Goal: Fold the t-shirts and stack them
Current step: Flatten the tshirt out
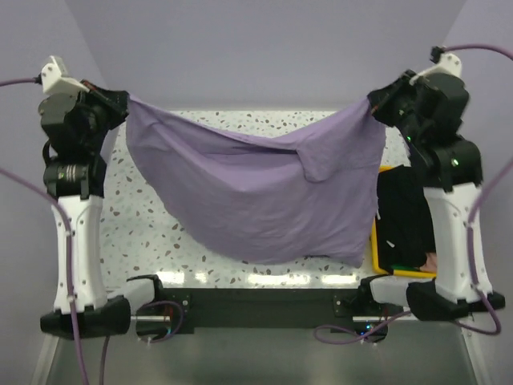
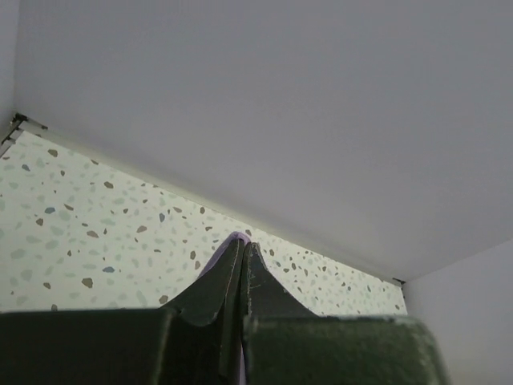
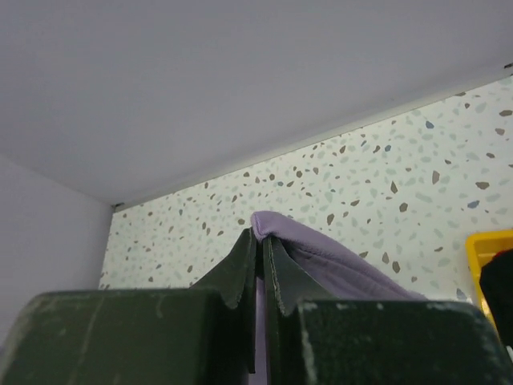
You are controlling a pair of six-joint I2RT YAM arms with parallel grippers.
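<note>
A lavender t-shirt (image 1: 264, 188) hangs spread in the air between both arms, sagging in the middle down to the near edge of the speckled table (image 1: 152, 233). My left gripper (image 1: 122, 103) is shut on its upper left corner; in the left wrist view only a sliver of the lavender t-shirt (image 2: 238, 237) peeks past the closed left gripper (image 2: 243, 249). My right gripper (image 1: 375, 103) is shut on the upper right corner, and the lavender t-shirt (image 3: 337, 261) drapes over the closed right gripper (image 3: 260, 237). A black t-shirt (image 1: 405, 220) lies in the bin at the right.
A yellow plastic bin (image 1: 375, 249) stands at the table's right side, beside the right arm's white link (image 1: 449, 233); the yellow plastic bin (image 3: 485, 245) also shows in the right wrist view. Grey walls close off the back and sides of the table.
</note>
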